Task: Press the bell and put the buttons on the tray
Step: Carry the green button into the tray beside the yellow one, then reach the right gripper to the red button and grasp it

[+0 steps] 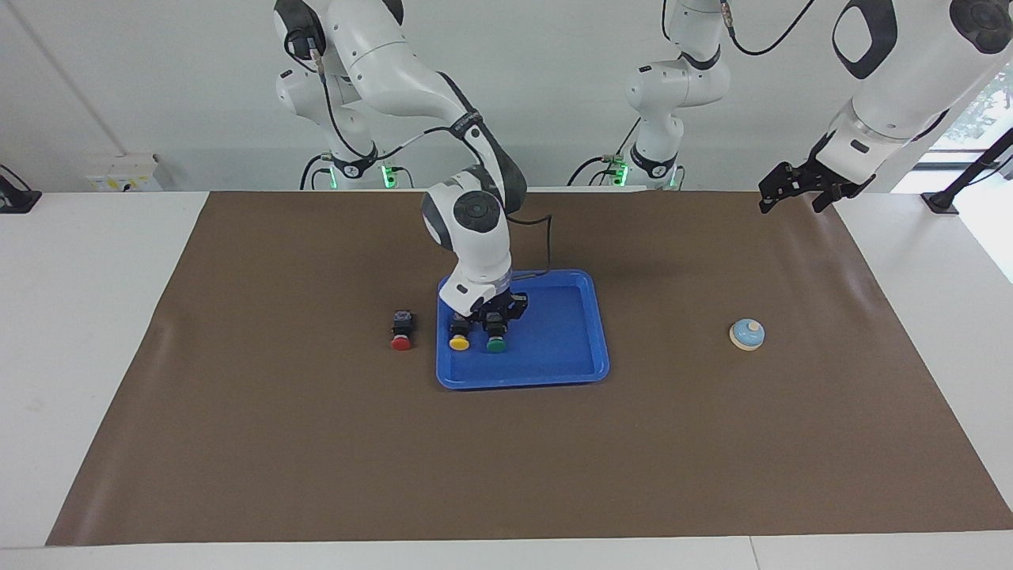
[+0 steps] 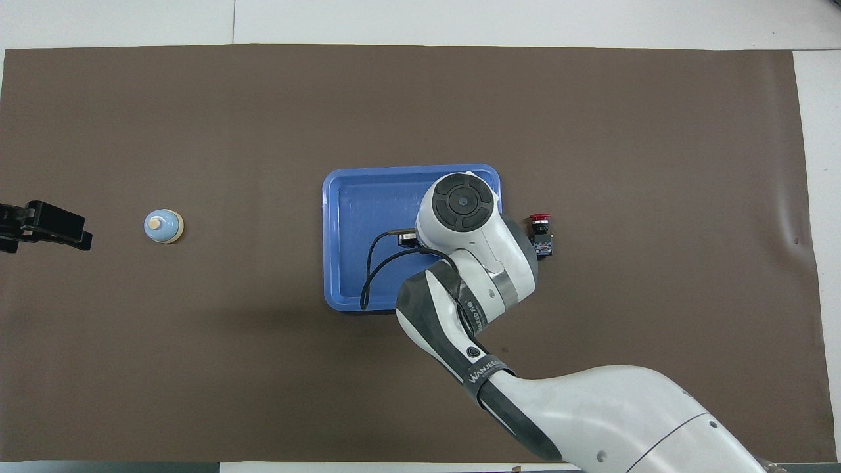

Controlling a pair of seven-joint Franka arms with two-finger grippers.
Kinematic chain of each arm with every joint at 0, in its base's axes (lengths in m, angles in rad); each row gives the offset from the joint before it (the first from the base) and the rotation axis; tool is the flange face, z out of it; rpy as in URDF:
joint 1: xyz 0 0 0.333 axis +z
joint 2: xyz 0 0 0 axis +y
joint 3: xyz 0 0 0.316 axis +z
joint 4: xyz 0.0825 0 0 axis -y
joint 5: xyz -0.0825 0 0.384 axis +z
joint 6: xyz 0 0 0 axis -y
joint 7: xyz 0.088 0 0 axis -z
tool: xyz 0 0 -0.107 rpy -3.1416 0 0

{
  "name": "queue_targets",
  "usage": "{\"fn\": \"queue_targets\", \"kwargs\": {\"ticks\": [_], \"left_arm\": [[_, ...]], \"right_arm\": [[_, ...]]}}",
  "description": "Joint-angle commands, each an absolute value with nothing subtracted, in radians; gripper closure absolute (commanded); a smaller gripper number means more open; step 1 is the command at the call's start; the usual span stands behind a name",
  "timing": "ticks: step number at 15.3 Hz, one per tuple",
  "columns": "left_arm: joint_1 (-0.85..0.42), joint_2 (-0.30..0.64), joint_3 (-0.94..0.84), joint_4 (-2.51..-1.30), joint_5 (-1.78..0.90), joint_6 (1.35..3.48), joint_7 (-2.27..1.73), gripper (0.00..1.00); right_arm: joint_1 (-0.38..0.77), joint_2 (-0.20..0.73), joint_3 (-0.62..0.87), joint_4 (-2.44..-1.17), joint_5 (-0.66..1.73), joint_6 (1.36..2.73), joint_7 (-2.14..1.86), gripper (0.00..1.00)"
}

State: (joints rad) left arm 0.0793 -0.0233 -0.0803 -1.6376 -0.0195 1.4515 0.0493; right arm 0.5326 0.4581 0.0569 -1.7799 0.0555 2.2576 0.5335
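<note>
The right hand [image 1: 495, 321] is down inside the tray [image 1: 570, 348], low over the green button [image 1: 496, 342], whose black body sits between the fingers while its green cap faces away from the robots. Whether the fingers are clamped on the body or have just let go of it cannot be told; the button appears to rest on the tray floor. Just beside it, toward the right arm's end of the bench, the yellow button [image 1: 458, 340] lies in the same tray, close to the rim. The red button [image 1: 402, 339] lies outside the tray on the brown mat [image 1: 316, 443], a little further toward the right arm's end, beside the tray but apart from it; in the overhead view it shows past the right arm's wrist [image 2: 540, 231], while the other two buttons are hidden under that arm. The blue tray sits around the middle of the mat. The bell [image 1: 746, 333] stands alone on the mat toward the left arm's end of the bench, well apart from the tray. The left hand [image 1: 795, 187] waits raised in the air over the mat's edge at that end, with its fingers spread open and nothing between them; in the overhead view only its black tip [image 2: 41, 225] shows, near the bell.
</note>
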Motion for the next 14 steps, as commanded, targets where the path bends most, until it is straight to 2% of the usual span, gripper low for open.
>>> {"fn": "queue_targets", "kwargs": {"ticks": [1, 5, 9, 14], "left_arm": [[0.071, -0.028, -0.074, -1.628, -0.011, 1.436, 0.049, 0.0], [0.071, -0.028, -0.075, -1.628, -0.011, 1.436, 0.049, 0.0], [0.071, -0.028, -0.074, -1.628, -0.011, 1.436, 0.051, 0.0], [0.072, -0.028, -0.074, -1.628, -0.011, 1.436, 0.051, 0.0]], "right_arm": [[0.537, 0.44, 0.057, -1.799, 0.06, 2.26, 0.548, 0.0], [0.502, 0.391, 0.049, -1.732, 0.06, 2.111, 0.525, 0.0], [0.367, 0.324, 0.048, -1.749, 0.06, 2.037, 0.399, 0.0], [0.255, 0.275, 0.046, -1.888, 0.06, 2.074, 0.255, 0.0]]}}
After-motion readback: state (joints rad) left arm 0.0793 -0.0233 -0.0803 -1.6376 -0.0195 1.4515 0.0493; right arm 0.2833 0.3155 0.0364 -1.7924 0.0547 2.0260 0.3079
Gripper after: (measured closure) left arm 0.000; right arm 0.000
